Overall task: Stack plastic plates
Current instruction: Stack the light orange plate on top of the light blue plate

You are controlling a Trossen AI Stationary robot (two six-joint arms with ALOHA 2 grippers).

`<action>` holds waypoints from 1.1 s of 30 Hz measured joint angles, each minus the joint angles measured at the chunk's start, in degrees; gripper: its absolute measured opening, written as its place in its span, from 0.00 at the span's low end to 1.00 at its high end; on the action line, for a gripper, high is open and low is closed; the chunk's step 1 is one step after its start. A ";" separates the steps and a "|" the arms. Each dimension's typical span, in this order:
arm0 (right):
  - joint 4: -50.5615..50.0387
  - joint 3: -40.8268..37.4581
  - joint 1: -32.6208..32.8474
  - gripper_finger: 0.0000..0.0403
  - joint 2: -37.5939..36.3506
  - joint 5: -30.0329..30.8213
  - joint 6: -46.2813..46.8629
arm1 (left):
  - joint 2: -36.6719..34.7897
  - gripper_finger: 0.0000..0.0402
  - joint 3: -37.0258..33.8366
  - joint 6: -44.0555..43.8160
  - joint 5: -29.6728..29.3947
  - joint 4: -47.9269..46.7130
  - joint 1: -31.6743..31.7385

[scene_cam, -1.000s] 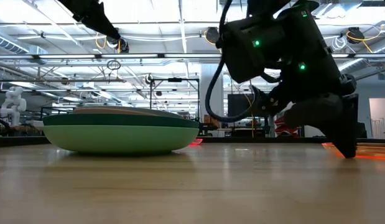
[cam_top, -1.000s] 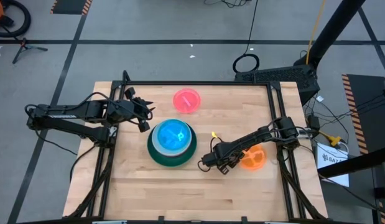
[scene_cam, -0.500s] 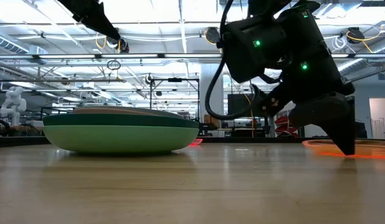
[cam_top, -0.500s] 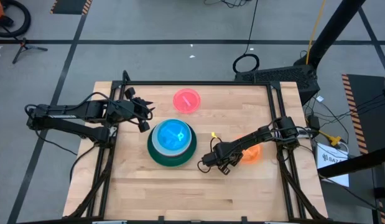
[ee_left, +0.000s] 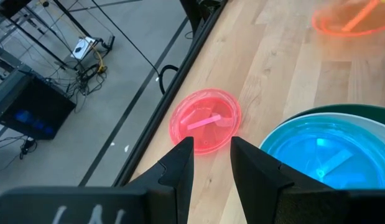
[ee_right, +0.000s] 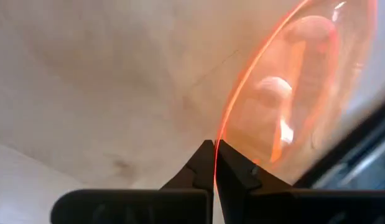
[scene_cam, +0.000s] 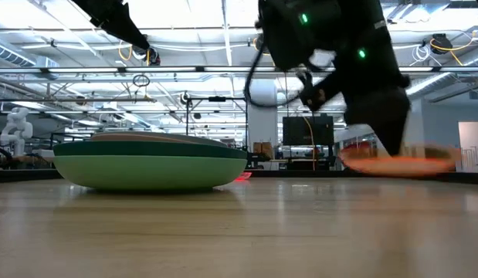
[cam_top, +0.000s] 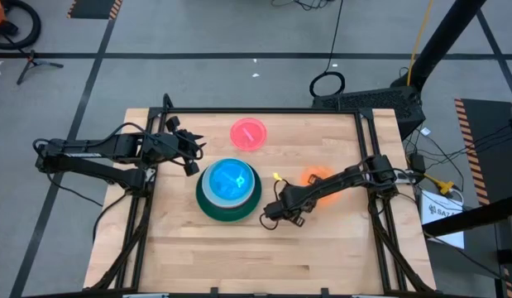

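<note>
A stack of plates stands mid-table, large green ones at the bottom and a cyan one on top; it also shows in the low view. A hot pink plate lies flat on the wood toward the far edge, alone. My right gripper is shut on the small orange plate, right of the stack. My left gripper hangs open in the air left of the stack, and past its fingers I see the hot pink plate. My right gripper pinches the orange plate's rim between its two fingertips, which meet on the thin edge. The plate is lifted clear of the table and shows about level in the low view, with the dark finger coming down on it from above.
A dark metal frame runs along the table's far and side edges. Bare wood lies between the stack and the near edge. Cables and a stand sit on the floor beyond the table.
My right gripper has lifted the orange plate off the table, where its rim had been resting. It has carried the plate toward the far edge and slightly left, nearer the stack. The plate now hangs clear in the air.
</note>
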 joint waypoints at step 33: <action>38.05 17.50 -2.57 0.02 2.08 13.15 -73.48 | 0.01 0.28 0.00 0.17 0.00 0.15 0.00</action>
